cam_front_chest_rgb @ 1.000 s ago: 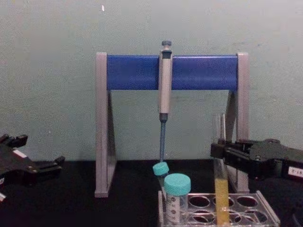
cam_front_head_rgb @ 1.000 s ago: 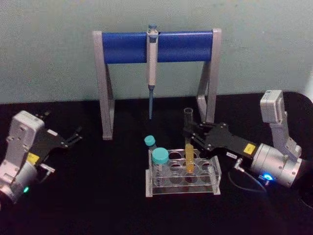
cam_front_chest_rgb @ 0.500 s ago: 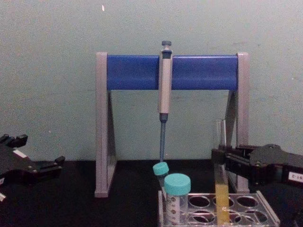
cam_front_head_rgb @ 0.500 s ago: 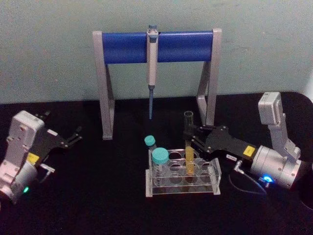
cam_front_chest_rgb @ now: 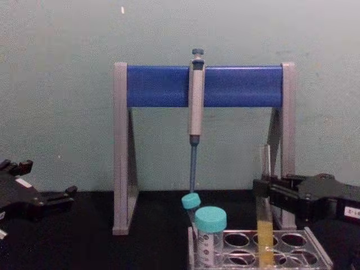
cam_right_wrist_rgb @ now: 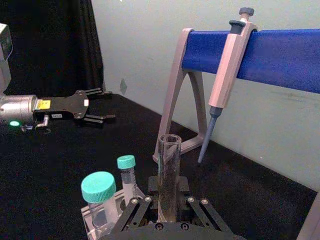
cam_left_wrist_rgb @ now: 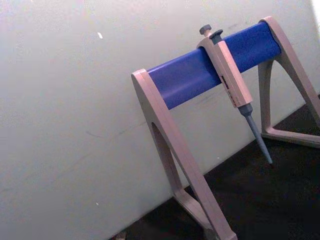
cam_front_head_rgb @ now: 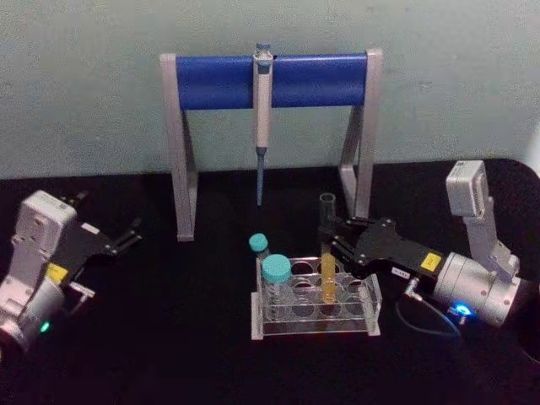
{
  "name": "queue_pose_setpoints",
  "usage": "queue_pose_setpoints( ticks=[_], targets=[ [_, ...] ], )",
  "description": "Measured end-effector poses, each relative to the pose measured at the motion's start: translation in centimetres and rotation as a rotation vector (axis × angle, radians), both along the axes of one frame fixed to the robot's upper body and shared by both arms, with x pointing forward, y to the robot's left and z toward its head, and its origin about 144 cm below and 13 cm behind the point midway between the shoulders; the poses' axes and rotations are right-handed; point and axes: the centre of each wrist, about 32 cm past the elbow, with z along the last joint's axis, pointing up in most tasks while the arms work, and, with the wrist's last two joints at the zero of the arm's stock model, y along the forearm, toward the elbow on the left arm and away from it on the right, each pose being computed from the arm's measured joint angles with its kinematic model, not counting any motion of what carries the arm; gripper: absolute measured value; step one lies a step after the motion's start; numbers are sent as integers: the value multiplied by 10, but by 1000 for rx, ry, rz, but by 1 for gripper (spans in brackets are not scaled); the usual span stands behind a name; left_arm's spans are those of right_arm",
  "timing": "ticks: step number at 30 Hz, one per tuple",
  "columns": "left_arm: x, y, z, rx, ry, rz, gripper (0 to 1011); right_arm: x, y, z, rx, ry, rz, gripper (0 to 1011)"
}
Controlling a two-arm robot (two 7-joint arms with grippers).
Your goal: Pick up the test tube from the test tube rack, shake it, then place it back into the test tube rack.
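Observation:
The test tube (cam_front_head_rgb: 326, 221) is a long clear tube with yellow liquid in its lower part. It stands upright with its lower end inside a hole of the low clear test tube rack (cam_front_head_rgb: 314, 326). My right gripper (cam_front_head_rgb: 325, 240) reaches in from the right and is shut on the test tube just above the rack. The chest view shows the test tube (cam_front_chest_rgb: 263, 225) held by the right gripper (cam_front_chest_rgb: 262, 192) over the rack (cam_front_chest_rgb: 316, 254). In the right wrist view the tube (cam_right_wrist_rgb: 169, 170) rises between the fingers. My left gripper (cam_front_head_rgb: 126, 237) rests open at the far left.
A grey-and-blue pipette stand (cam_front_head_rgb: 211, 82) with a hanging pipette (cam_front_head_rgb: 262, 110) stands behind the rack. Two teal-capped tubes (cam_front_head_rgb: 276, 272) sit at the rack's left end. The black table (cam_front_head_rgb: 169, 337) is bare between the left gripper and the rack.
My right gripper has come down with the test tube, so the tube sits lower in the rack. The left arm has not moved.

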Motion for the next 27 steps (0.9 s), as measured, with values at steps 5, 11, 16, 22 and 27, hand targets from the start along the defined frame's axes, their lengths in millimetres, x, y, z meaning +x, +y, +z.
queue_pose_setpoints(
  ticks=[5,11,16,22,27],
  targets=[
    [0,0,0,0,0,0,1001,0,0,0,-1,4,-6,227],
    [0,0,0,0,0,0,1001,0,0,0,-1,4,-6,227],
    [0,0,0,0,0,0,1001,0,0,0,-2,5,-5,227],
    [0,0,0,0,0,0,1001,0,0,0,-2,5,-5,227],
    [0,0,0,0,0,0,1001,-1,0,-1,-7,8,-3,255]
  ],
)
